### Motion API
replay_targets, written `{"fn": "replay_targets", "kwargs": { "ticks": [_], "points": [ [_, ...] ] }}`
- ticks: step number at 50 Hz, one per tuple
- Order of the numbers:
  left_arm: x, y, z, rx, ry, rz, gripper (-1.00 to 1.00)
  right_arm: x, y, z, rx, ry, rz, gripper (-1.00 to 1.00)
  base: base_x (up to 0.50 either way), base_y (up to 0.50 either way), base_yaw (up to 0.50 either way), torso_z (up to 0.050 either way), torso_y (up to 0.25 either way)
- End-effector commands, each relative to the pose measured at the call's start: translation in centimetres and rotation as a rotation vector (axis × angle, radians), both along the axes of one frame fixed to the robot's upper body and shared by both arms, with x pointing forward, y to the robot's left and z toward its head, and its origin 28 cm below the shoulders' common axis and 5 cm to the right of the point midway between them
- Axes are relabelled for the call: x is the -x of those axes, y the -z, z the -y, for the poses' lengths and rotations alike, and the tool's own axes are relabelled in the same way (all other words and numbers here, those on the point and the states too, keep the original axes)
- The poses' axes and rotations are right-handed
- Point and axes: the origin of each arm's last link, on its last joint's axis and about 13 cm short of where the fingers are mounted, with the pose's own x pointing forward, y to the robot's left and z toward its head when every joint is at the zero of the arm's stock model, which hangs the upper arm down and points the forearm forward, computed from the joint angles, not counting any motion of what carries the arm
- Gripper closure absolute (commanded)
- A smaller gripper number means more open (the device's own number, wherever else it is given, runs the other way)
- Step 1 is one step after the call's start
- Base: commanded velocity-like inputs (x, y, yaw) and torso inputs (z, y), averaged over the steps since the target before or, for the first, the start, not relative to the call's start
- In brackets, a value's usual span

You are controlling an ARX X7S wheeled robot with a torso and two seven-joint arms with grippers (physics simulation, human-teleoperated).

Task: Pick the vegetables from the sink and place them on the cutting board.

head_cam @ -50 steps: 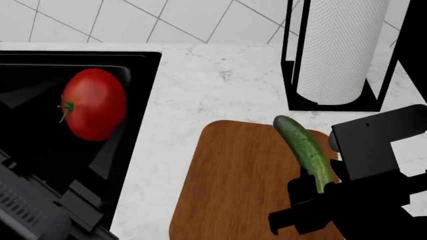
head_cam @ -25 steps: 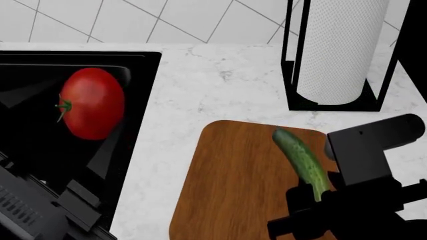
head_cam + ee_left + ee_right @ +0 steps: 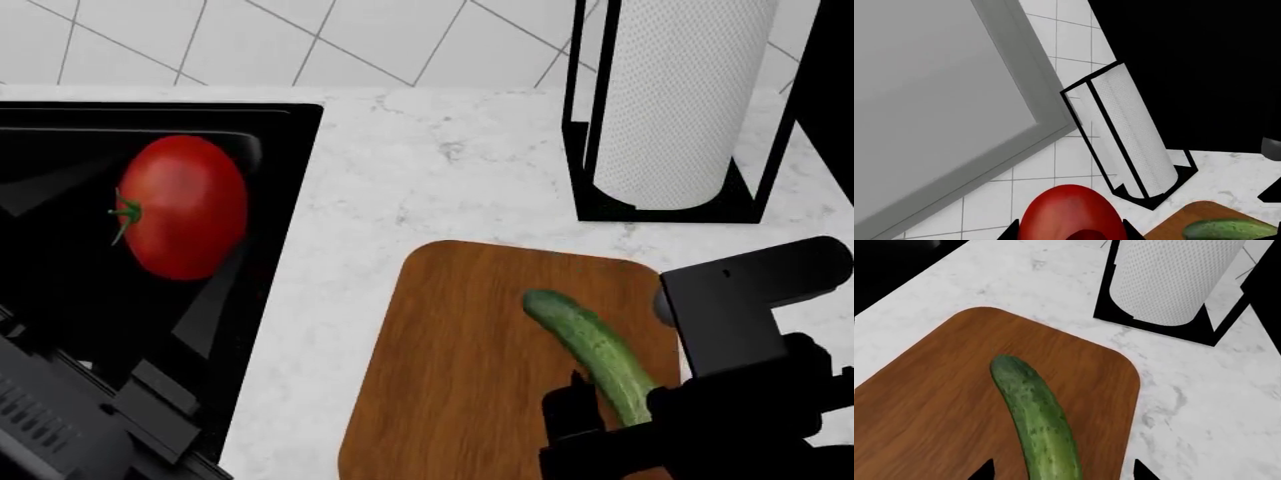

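two grippers, tomato (image 3: 183, 207) held left, cucumber (image 3: 589, 353) released on board

Paper towel holder (image 3: 681, 105) stands upright toward the desk's (image 3: 441, 160) back right, just behind the cutting board's (image 3: 454, 370) far edge; blocks approach from there. Cucumber (image 3: 594, 350) and right hand (image 3: 627, 415) occupy the board's right half. Board's left half bare wood. Open marble strip between sink (image 3: 287, 150) rim and board, and along the tiled back edge.

A white paper towel roll (image 3: 681, 95) stands in a black holder (image 3: 587, 150) on the marble counter (image 3: 427, 170).
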Motion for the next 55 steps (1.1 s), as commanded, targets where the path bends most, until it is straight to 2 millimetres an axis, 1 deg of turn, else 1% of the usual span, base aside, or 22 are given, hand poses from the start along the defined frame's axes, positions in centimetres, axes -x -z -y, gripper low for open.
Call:
{"fn": "replay_targets", "kwargs": {
  "ticks": [1, 9, 15, 21, 22, 23, 25, 27, 32, 37, 40, 42, 53, 55],
  "points": [
    [0.1, -0.2, 0.0, 0.018, -0.007, 0.005, 1.00, 0.4, -0.2, 0.1, 0.016, 0.002, 0.001, -1.00, 0.00, 0.00, 0.00, 0.000, 0.000],
    [0.1, -0.1, 0.0, 0.019, -0.007, 0.005, 1.00, 0.7, -1.3, 0.1, 0.020, 0.002, 0.029, -1.00, 0.00, 0.00, 0.00, 0.000, 0.000],
    [0.0, -0.1, 0.0, 0.017, -0.012, 0.002, 1.00, 1.2, -3.0, 0.1, 0.006, 0.001, 0.098, -1.00, 0.00, 0.00, 0.00, 0.000, 0.000],
    [-1.0, 0.3, 0.5, -0.001, -0.021, -0.039, 1.00, 1.9, -4.6, 0.3, 0.005, 0.033, 0.172, -1.00, 0.00, 0.00, 0.00, 0.000, 0.000],
    [-1.4, 0.3, 0.7, 0.021, 0.000, -0.064, 1.00, 1.9, -4.7, 0.4, 0.005, 0.042, 0.181, -1.00, 0.00, 0.00, 0.00, 0.000, 0.000],
    [-1.6, 0.4, 0.8, -0.015, -0.022, -0.078, 1.00, 1.9, -4.8, 0.5, 0.008, 0.042, 0.186, -1.00, 0.00, 0.00, 0.00, 0.000, 0.000],
    [-1.7, 0.4, 1.2, 0.005, 0.031, -0.098, 1.00, 1.9, -5.1, 0.6, 0.002, 0.050, 0.196, -1.00, 0.00, 0.00, 0.00, 0.000, 0.000],
    [-2.4, 0.2, 2.0, 0.016, 0.066, -0.129, 1.00, 1.9, -5.4, 0.8, -0.004, 0.059, 0.211, -1.00, 0.00, 0.00, 0.00, 0.000, 0.000],
    [-3.4, 0.5, 3.2, 0.067, 0.181, -0.249, 1.00, 2.2, -5.8, 1.3, -0.021, 0.076, 0.232, -1.00, 0.00, 0.00, 0.00, 0.000, 0.000],
    [-3.5, 0.3, 4.2, 0.086, 0.267, -0.315, 1.00, 2.1, -5.9, 1.3, -0.024, 0.083, 0.237, -1.00, 0.00, 0.00, 0.00, 0.000, 0.000],
    [-3.7, 0.5, 4.6, 0.093, 0.334, -0.386, 1.00, 1.9, -5.8, 1.5, -0.035, 0.095, 0.239, -1.00, 0.00, 0.00, 0.00, 0.000, 0.000],
    [-4.0, 0.7, 4.7, 0.088, 0.321, -0.389, 1.00, 1.9, -5.9, 1.7, -0.048, 0.112, 0.246, -1.00, 0.00, 0.00, 0.00, 0.000, 0.000],
    [-4.5, 1.4, 5.1, 0.095, 0.367, -0.488, 1.00, 1.9, -6.5, 2.1, -0.083, 0.148, 0.283, -1.00, 0.00, 0.00, 0.00, 0.000, 0.000],
    [-5.0, 1.8, 5.3, 0.092, 0.370, -0.517, 1.00, 1.9, -6.5, 2.1, -0.088, 0.157, 0.288, -1.00, 0.00, 0.00, 0.00, 0.000, 0.000]
  ]
}}
